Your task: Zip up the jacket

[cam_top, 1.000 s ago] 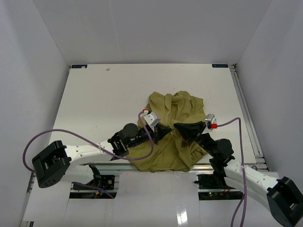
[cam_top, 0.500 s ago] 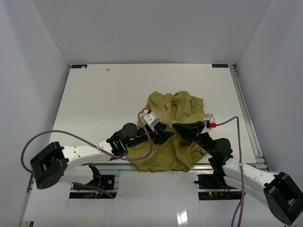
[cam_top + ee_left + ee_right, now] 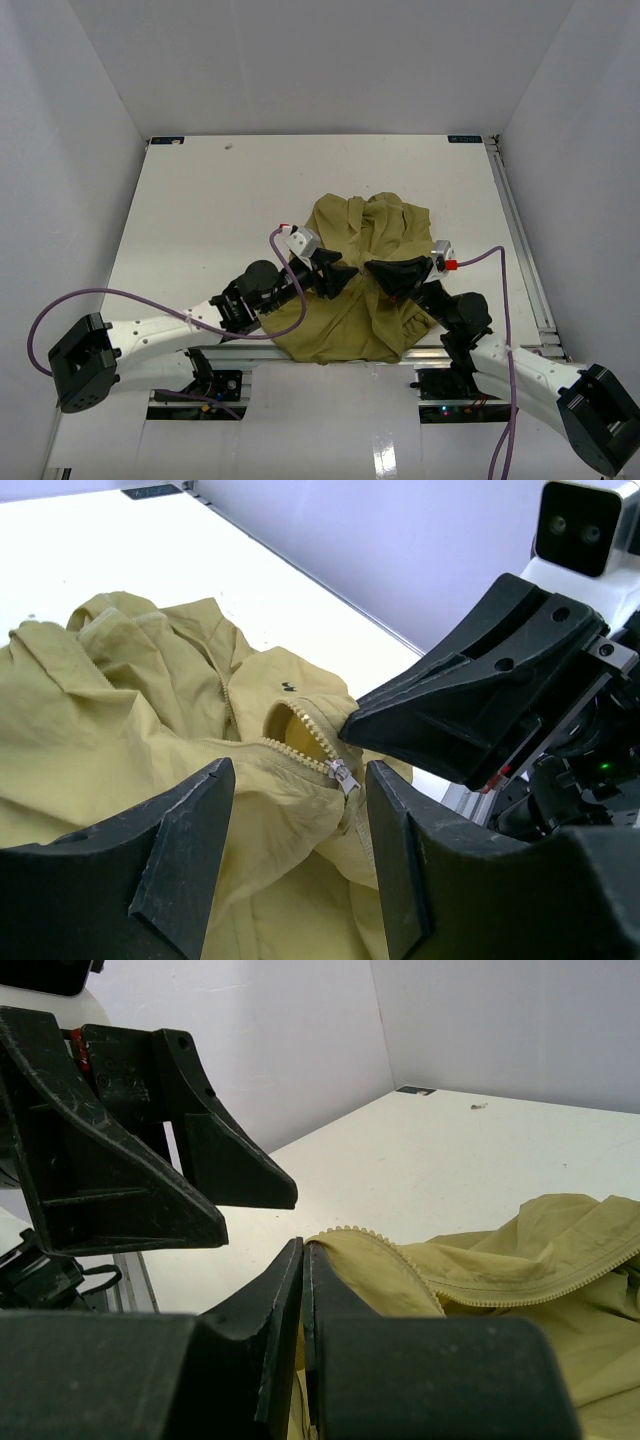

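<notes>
One jacket lies crumpled on the worktop, near and right of centre, seen from above. The left wrist view shows the left end effector open, with the zipper pull between its fingers. The right wrist view shows the right end effector closed, pinching the jacket's toothed zipper edge.

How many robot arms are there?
2. The left arm reaches from the bottom left, its fingers open by the zipper. The right arm reaches from the bottom right, its fingers shut on the jacket. None hidden.
</notes>
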{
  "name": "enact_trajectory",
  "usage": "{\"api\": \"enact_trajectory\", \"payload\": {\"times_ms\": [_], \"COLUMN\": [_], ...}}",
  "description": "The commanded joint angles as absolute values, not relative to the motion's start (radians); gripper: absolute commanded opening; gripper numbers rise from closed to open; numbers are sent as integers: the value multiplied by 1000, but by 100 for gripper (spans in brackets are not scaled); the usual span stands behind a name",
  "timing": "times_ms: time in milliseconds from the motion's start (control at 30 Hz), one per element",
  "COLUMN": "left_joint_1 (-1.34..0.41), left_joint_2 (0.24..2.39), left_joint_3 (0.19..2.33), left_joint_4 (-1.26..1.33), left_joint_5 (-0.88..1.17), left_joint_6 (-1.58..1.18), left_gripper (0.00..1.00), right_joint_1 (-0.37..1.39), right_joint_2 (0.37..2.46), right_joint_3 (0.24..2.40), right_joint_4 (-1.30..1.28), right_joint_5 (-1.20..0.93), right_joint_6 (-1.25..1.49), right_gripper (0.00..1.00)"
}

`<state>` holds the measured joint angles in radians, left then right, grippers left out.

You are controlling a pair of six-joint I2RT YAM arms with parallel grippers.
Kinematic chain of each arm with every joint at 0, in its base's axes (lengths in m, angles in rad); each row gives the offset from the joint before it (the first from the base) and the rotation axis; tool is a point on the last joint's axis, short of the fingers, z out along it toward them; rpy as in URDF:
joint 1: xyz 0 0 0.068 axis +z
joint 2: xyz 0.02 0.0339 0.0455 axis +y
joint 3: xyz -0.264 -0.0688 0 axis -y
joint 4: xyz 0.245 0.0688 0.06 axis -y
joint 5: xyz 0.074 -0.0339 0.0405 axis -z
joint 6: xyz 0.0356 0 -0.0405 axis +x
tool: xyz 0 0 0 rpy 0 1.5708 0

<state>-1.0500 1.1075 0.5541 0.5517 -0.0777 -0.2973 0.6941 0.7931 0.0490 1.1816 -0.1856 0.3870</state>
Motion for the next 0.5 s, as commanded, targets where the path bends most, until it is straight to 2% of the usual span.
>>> {"api": "enact_trajectory", "payload": {"times_ms": [0,167,467], "left_joint_1": [-1049,-1049,-1048], "left_joint_2": [1057,1017,1001], "left_joint_3": [575,552,473], "left_joint_4": [439,399,567], "left_joint_5": [-138,-144,-2], "left_joint_6": [-380,-460,-576], "left_gripper": [65,59,57], "right_joint_1": [694,695,695], "right_joint_2": [774,761,762], "right_joint_3": [-97,-103,-116], "right_joint_4": [1242,1238,1254], "right_joint_5": [-178,-166,-155], "right_joint_6": [390,393,402], "right_gripper": [8,8,8]}}
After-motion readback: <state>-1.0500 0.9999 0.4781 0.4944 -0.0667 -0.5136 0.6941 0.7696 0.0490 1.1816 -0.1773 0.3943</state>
